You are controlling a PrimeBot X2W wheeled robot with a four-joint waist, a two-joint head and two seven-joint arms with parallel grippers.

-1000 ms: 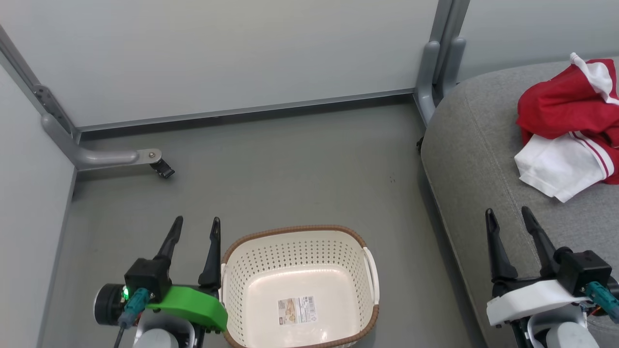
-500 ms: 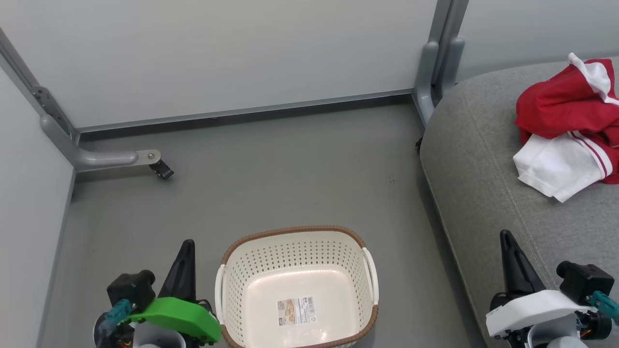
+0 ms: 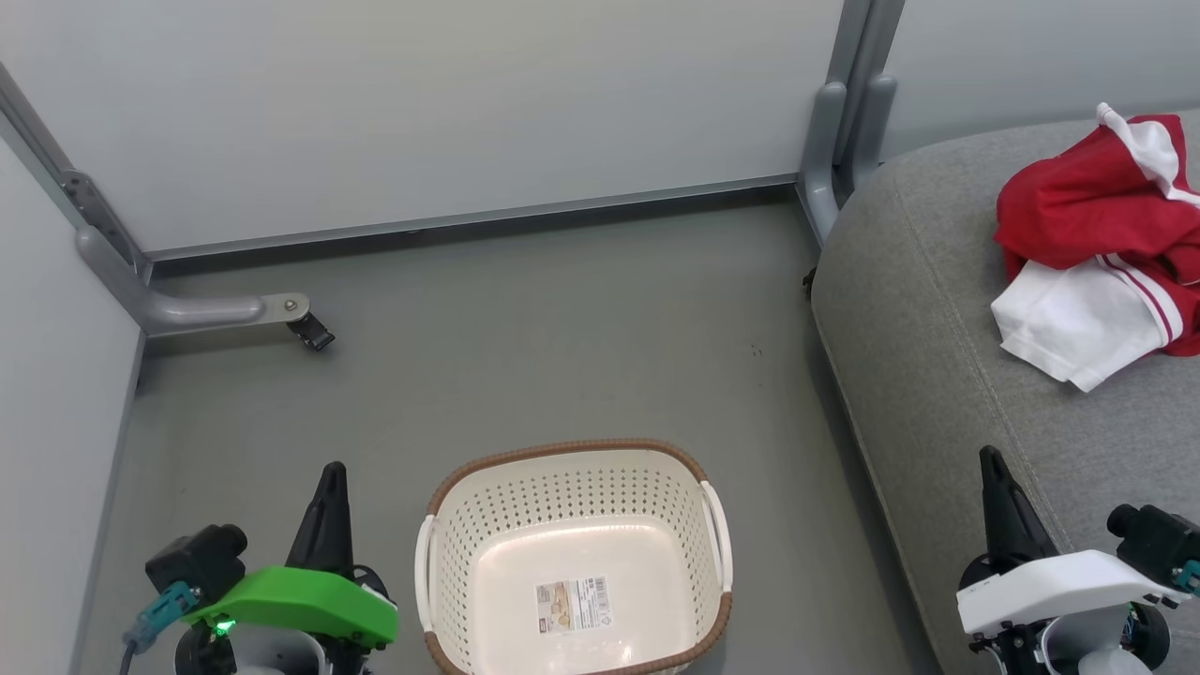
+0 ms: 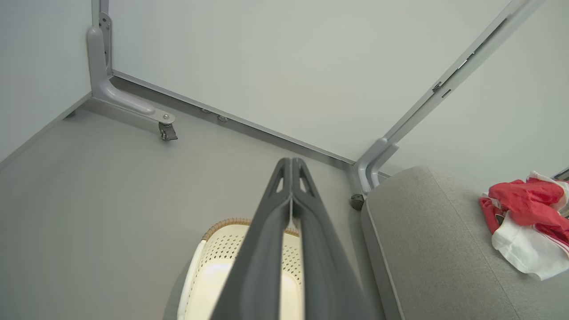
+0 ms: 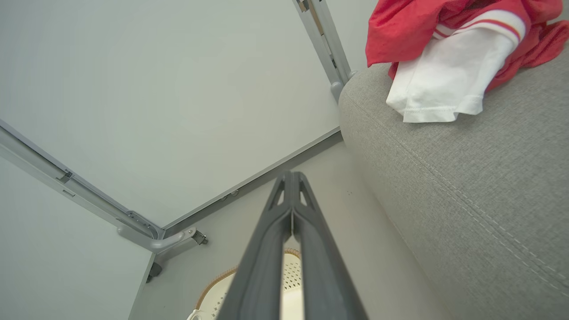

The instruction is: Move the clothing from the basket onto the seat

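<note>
The left gripper (image 3: pixel 330 476), fingers pressed flat together, sits just left of the cream laundry basket (image 3: pixel 566 448), whose inside label (image 3: pixel 574 603) shows. The right gripper (image 3: pixel 991 464), fingers also together, sits over the near part of the grey sofa seat (image 3: pixel 937 319). Beyond it and to its right, the red-and-white clothing (image 3: pixel 1078 211) lies heaped on that seat.

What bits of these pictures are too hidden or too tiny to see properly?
- Head view: the print on the label inside the basket is too small to read.
- Head view: the right edge cuts off the clothing on the seat, and its bunched folds hide how many pieces there are.
- Left wrist view: the shut left end effector covers the basket's middle.
</note>
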